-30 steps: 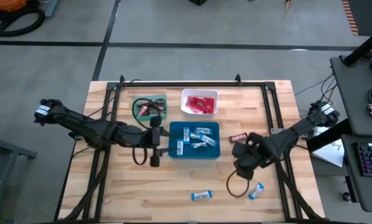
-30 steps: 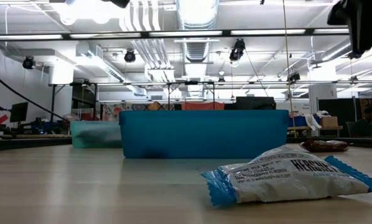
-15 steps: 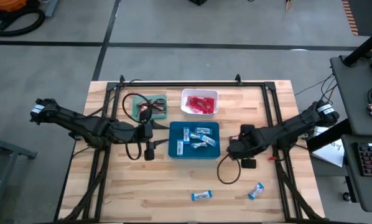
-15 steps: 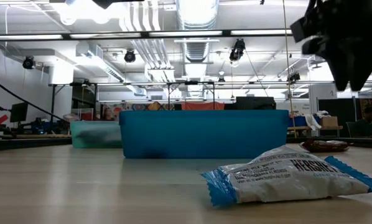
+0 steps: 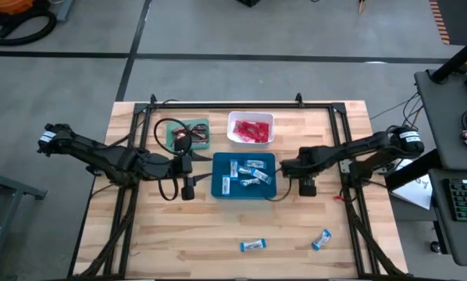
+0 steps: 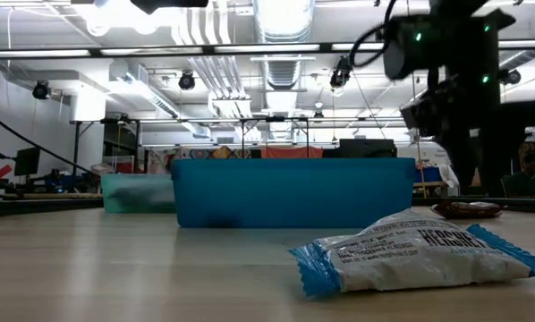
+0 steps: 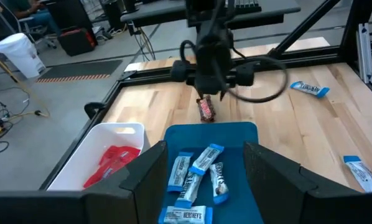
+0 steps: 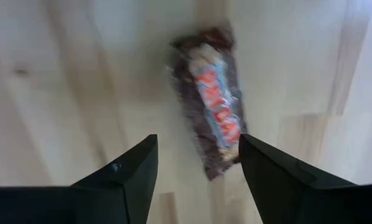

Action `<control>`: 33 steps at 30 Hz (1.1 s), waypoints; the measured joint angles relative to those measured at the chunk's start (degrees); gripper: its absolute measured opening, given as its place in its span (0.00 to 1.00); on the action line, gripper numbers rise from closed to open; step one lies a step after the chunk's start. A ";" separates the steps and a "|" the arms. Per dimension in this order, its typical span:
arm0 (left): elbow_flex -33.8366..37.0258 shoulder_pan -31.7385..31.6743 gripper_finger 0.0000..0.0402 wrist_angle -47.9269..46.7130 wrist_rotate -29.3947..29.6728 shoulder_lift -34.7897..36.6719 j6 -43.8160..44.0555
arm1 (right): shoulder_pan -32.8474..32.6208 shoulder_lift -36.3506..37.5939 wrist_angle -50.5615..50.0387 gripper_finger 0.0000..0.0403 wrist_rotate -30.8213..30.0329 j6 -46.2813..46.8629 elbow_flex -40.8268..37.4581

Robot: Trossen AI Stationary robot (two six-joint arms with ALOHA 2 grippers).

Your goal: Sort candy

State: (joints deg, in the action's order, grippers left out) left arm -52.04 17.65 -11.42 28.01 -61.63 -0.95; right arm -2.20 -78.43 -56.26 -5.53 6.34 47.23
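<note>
Nearest the table's front edge, we find two blue-and-white bars lying loose on the wood, one (image 5: 251,246) toward the middle and one (image 5: 322,239) further right, both well apart from the trays and not yet sorted. Moving back to the middle of the table, we reach the blue tray (image 5: 266,192), which holds several more blue-and-white bars. Our left gripper (image 5: 188,182) waits just beside this tray's left edge, its fingers spread and holding nothing. Our right gripper (image 5: 288,165) hovers just beside the tray's right edge, fingers spread wide, directly above a dark brown bar (image 8: 212,98) that lies on bare wood; from overhead the arm hides that bar. Further back sit the white tray (image 5: 232,117) with the flat red packets (image 5: 251,131) and, to its left, the green tray (image 5: 172,125), partly hidden by cables, which holds a few dark wrapped bars. We judge the next move to be a descent and pinch on the brown bar. The bar lies slightly askew between the fingers, so an off-centre close could skid it along the smooth wood or catch only the wrapper, and it could slip free during the carry across the other trays.
</note>
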 joint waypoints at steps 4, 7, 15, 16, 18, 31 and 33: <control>0.76 0.00 0.48 0.08 0.01 0.00 -0.02 | 4.37 0.00 1.55 0.54 0.93 -2.02 -2.10; 1.34 -0.09 0.48 0.41 0.04 0.00 -0.02 | 6.95 -0.09 2.83 0.54 2.59 -2.79 -2.67; 3.42 -0.11 0.48 2.08 0.11 0.00 -0.23 | 11.12 -0.37 3.57 0.54 5.14 -3.94 -2.67; 3.54 -0.13 0.48 2.02 0.11 0.00 -0.21 | 11.23 -0.43 3.94 0.54 6.12 -4.07 -2.67; 3.68 -0.11 0.48 1.97 0.11 0.00 -0.09 | 11.26 -0.70 5.29 0.54 7.12 -4.22 -2.67; 3.77 -0.13 0.48 2.08 0.11 -0.34 -0.02 | 11.24 -5.86 11.53 0.46 7.33 -5.69 -4.18; 3.77 -0.11 0.48 2.19 0.09 -0.90 -0.02 | 11.24 -5.83 11.57 0.40 7.50 -5.67 -4.18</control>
State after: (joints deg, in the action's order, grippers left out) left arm -48.27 17.54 -9.23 28.10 -62.52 -0.97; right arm 9.04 -84.26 -44.69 1.98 0.67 43.05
